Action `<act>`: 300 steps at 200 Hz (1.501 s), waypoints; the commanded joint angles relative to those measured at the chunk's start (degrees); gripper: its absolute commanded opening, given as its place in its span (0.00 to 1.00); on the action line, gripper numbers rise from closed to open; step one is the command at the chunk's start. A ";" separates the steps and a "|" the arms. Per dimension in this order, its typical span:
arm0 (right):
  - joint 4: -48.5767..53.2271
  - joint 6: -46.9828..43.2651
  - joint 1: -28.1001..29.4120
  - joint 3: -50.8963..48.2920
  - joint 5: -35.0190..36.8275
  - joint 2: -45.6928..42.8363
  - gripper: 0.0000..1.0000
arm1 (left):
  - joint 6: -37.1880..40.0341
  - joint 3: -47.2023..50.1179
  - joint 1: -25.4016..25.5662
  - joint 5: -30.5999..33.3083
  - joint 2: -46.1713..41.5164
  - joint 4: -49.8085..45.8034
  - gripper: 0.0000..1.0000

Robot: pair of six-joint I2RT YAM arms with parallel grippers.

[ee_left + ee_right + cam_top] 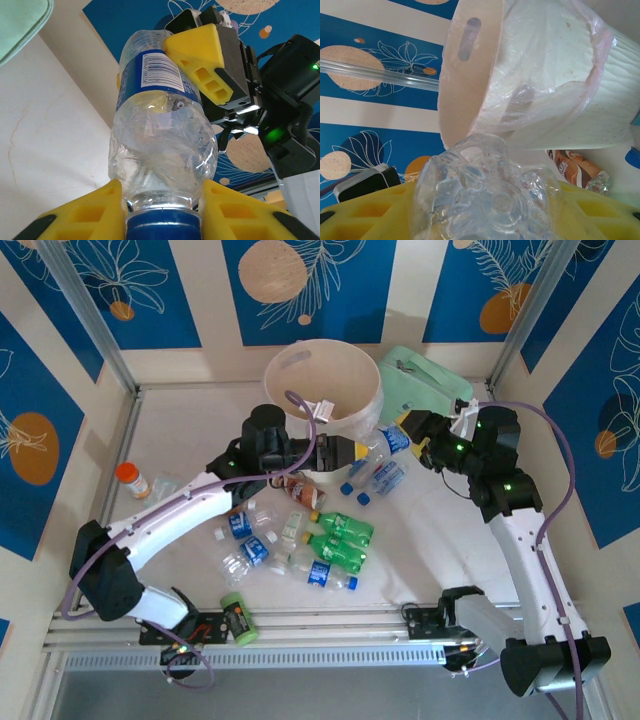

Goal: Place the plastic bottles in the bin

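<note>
Far left on the worktop: an orange-capped jar, not for collection. Loose plastic bottles, clear and green, lay heaped in the middle, near the arm bases.

Left claw was closed on the neck of one clear blue-labelled bottle, a yellow finger on each side just above the blue cap. The bottle hung in the air just right of the bin, close to its wall and not yet over the opening.

Right claw was letting go of the same bottle at the base end, its fingers opening.

Judged to be a pass between the two claws. To do it well, one claw should let go only once the other's hold is firm. A neck grip may let the body swing, so the bottle should be carried level and fully over the rim before release. Squeeze lightly, as the plastic dents easily.
</note>
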State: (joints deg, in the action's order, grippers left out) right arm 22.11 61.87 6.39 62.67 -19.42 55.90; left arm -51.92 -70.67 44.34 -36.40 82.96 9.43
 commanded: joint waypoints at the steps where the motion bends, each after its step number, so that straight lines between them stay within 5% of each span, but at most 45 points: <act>1: -0.75 0.76 0.81 2.92 -0.51 0.13 0.62 | 2.43 -1.71 -0.11 1.47 -1.51 -2.10 0.29; 33: 5.37 -2.02 0.53 6.72 1.98 1.09 0.75 | 3.70 -4.16 -1.65 3.65 -2.85 -3.79 0.26; 100: 25.61 -9.33 -3.71 12.94 7.65 6.31 0.82 | 9.35 -12.91 -8.40 12.20 -5.35 -15.18 0.25; 154: 44.72 -7.86 1.12 18.01 28.79 14.62 0.99 | 14.01 -23.93 -13.57 23.72 0.43 -31.71 0.26; 216: 33.89 -2.48 0.47 6.47 28.29 6.03 0.99 | 14.84 -32.18 -14.72 27.99 10.72 -38.58 0.24; 265: 36.22 -6.57 -2.70 5.06 23.96 10.00 1.00 | 16.30 -34.52 -14.71 28.90 14.05 -40.94 0.25; 300: 34.75 -8.69 -2.70 2.46 22.92 10.32 1.00 | 16.30 -34.44 -14.54 29.09 14.44 -41.07 0.40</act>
State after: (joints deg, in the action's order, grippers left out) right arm 57.17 55.51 3.70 66.41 5.58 66.24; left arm -36.75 -102.98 30.00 -8.36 97.27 -30.94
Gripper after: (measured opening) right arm 0.999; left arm 0.350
